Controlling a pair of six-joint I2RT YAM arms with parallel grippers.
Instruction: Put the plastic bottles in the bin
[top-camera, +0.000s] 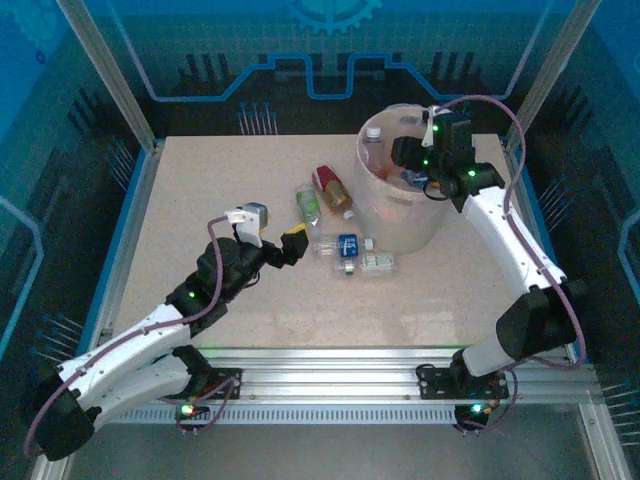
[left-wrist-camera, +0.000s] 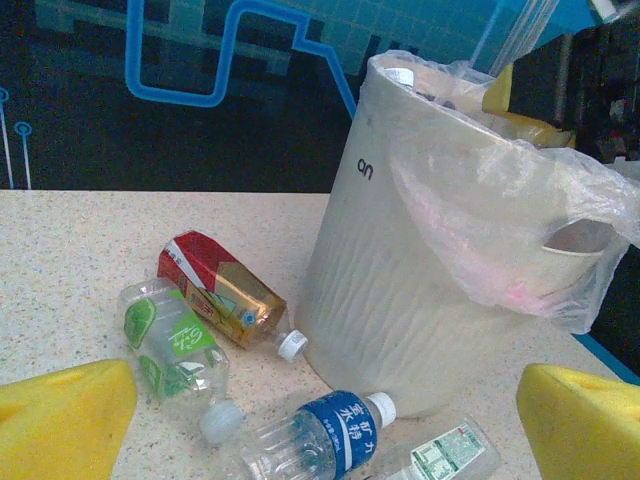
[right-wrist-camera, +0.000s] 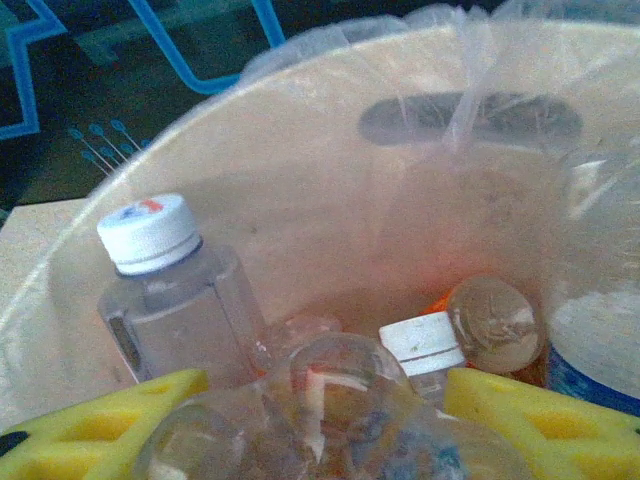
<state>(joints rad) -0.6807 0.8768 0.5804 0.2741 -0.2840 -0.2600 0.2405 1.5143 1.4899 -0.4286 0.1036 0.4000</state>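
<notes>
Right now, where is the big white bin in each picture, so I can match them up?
Top external: the bin stands right of centre, toward the far side of the table.
Left wrist: the bin shows its outside wall on the right, with the bag liner draped over its rim.
Right wrist: you look into the bin; its inner wall curves across the top.
Shared landmark: the white-capped bottle standing inside, by the rim.

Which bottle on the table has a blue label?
The blue-label bottle, its white cap pointing at the bin. The others are the green-label bottle, the red-label bottle and the white-label bottle.
</notes>
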